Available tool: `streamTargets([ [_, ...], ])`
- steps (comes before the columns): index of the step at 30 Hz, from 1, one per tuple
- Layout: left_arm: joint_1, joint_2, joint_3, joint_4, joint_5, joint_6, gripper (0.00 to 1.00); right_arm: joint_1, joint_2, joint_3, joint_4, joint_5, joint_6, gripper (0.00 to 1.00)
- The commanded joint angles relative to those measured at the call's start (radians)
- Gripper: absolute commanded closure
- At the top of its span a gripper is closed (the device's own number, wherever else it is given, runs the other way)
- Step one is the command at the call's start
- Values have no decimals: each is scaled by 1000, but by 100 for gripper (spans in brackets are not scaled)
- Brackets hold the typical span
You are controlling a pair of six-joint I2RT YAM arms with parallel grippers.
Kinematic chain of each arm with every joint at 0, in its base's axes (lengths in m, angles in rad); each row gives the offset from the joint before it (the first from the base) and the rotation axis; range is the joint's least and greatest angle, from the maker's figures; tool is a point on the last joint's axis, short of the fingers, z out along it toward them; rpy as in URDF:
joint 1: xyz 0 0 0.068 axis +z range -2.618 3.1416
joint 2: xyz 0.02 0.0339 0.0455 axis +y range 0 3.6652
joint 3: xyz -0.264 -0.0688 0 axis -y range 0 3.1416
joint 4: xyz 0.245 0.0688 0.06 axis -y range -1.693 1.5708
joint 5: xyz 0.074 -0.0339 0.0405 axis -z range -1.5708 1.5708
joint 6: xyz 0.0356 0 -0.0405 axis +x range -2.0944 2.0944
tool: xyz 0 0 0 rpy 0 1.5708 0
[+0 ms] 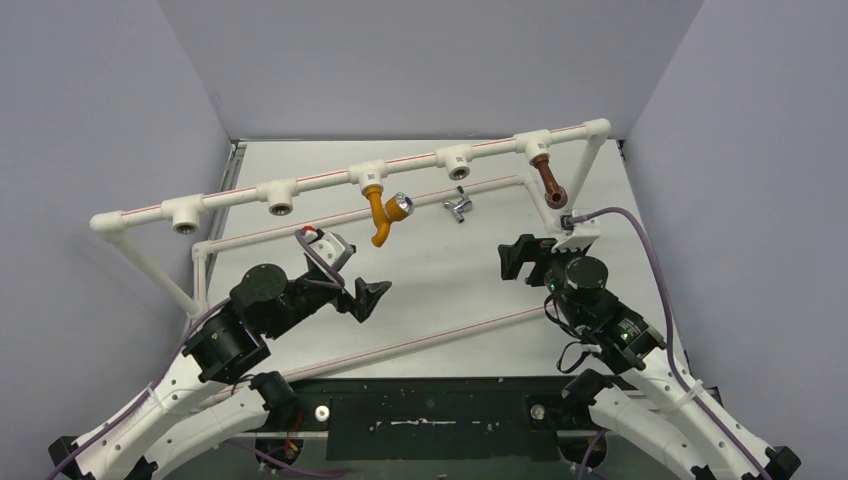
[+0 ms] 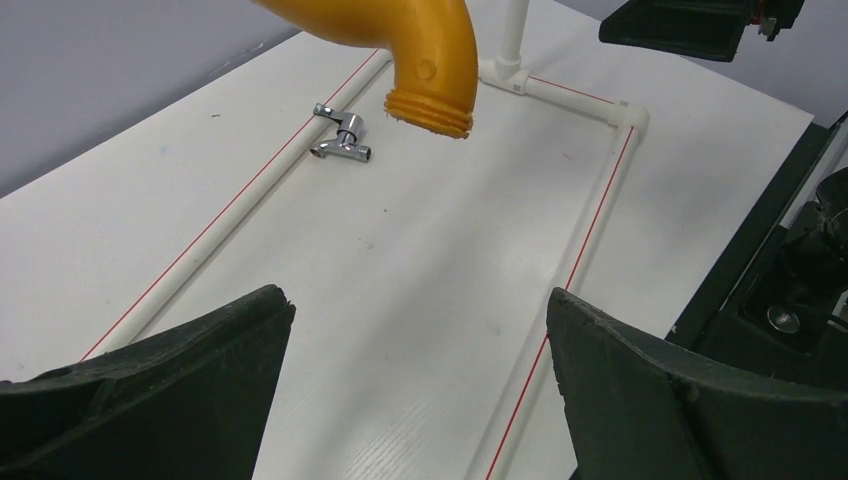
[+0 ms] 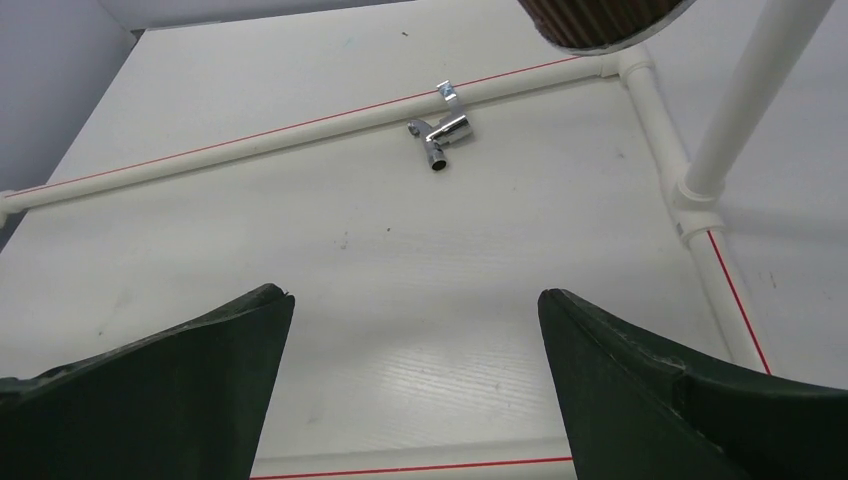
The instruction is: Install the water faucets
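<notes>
An orange faucet point(image 1: 381, 213) point(image 2: 420, 60) with a chrome knob hangs from a tee on the raised white pipe rail point(image 1: 320, 180). A brown faucet point(image 1: 549, 181) point(image 3: 600, 20) hangs from the tee near the rail's right end. The silver metal faucet point(image 1: 458, 206) point(image 2: 343, 137) point(image 3: 440, 130) lies on the table against the low back pipe. My left gripper point(image 1: 366, 297) point(image 2: 420, 310) is open above the table, below and in front of the orange faucet. My right gripper point(image 1: 518, 258) point(image 3: 415, 310) is open too, near the brown faucet, with nothing between its fingers.
Empty tee sockets point(image 1: 458, 165) point(image 1: 279, 200) point(image 1: 185, 218) sit along the rail. A low frame of white pipe with a red stripe point(image 1: 400, 345) point(image 2: 590, 230) point(image 3: 250, 140) lies on the white table point(image 1: 430, 290). Grey walls close the sides and back.
</notes>
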Motion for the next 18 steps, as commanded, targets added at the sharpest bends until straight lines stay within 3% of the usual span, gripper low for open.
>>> streamTargets([
  [1,-4,-26,13,3,-25,8,3,11,-5,34,-8,36,-21,0],
  [9,2,-35,6,13,-27,16,3,16,-3,-79,129,-158,-109,0],
  [14,19,-45,-3,25,1,10,3,73,62,-131,209,-166,-95,0],
  [18,39,-58,-10,45,30,0,3,164,131,-168,294,-89,-79,0],
])
